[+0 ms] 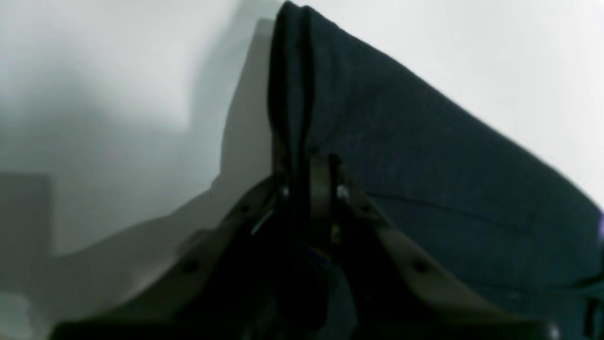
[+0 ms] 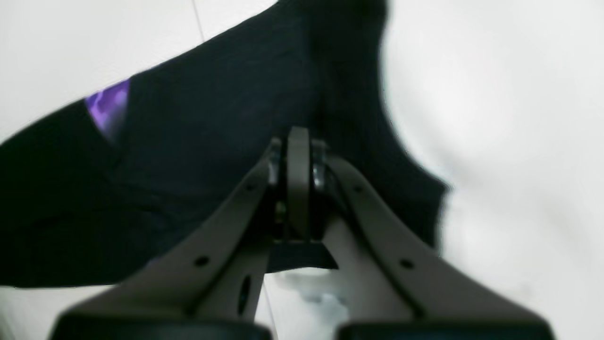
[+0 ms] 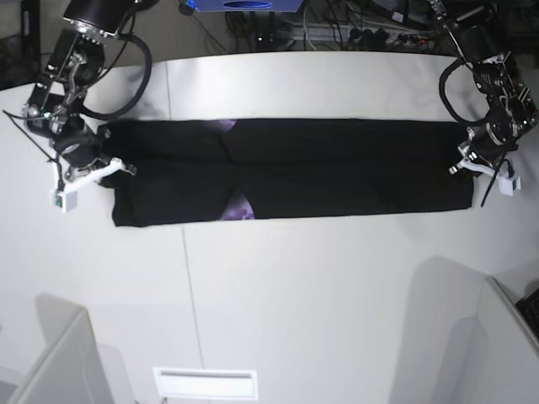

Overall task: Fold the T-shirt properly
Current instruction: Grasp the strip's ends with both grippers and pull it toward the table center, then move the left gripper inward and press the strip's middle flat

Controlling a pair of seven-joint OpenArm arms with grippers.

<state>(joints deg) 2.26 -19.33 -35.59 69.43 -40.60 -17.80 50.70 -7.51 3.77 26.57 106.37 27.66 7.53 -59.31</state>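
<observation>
Item: T-shirt (image 3: pixel 337 172), black, already folded lengthwise into a long band. It lies across the far half of the white table (image 3: pixel 303 286), running nearly from the left edge to the right edge. Small purple patches of the print show at the folds near the band's middle.

Left gripper (image 1: pixel 309 163): at the band's end by the table's right edge. Jaws drawn narrow on a bunched ridge of the black cloth, as the left wrist view shows.

Right gripper (image 2: pixel 298 137): at the opposite end, by the table's left edge. Jaws pressed together on the cloth edge there; black fabric hangs around and beyond the tips.

Step in hand (judgement): both ends are pinched, ready for the crosswise fold that brings one end over toward the other.

Next move (judgement): lift the two ends evenly, keep the layers from slipping apart, and carry one end across so the edges line up; the stacked layers could shift if either grip holds only the top ply.

Brands, labels, writing: none legible in any view.
</observation>
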